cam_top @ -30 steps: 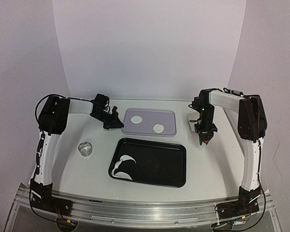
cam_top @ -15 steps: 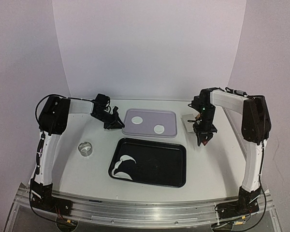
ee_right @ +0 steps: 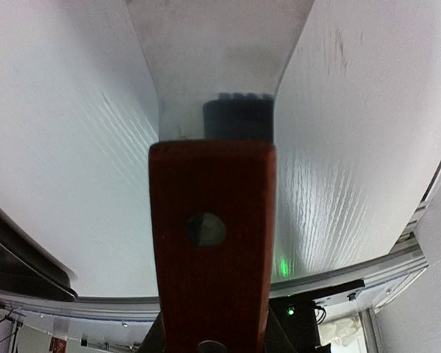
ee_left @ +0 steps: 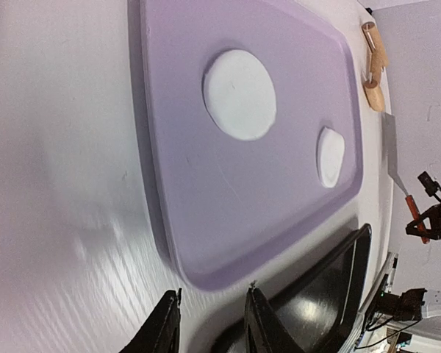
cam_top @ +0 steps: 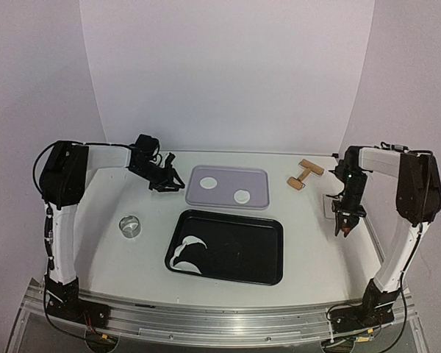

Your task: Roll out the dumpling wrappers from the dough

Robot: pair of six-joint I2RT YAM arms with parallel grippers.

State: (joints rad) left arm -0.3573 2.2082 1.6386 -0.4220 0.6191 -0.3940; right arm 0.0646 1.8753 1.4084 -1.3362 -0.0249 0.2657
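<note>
Two dumpling wrappers, small round white discs, lie on a lavender tray. In the left wrist view they show as one disc and another on the tray. Curved white dough strips lie at the left end of a black tray. My left gripper is open and empty, just off the lavender tray's left edge. My right gripper is shut on a scraper's red wooden handle, its metal blade over the table.
A wooden rolling pin lies right of the lavender tray. A metal ring cutter stands left of the black tray. The black tray's corner lies close to the left gripper's fingertips. The table's right edge is near the right gripper.
</note>
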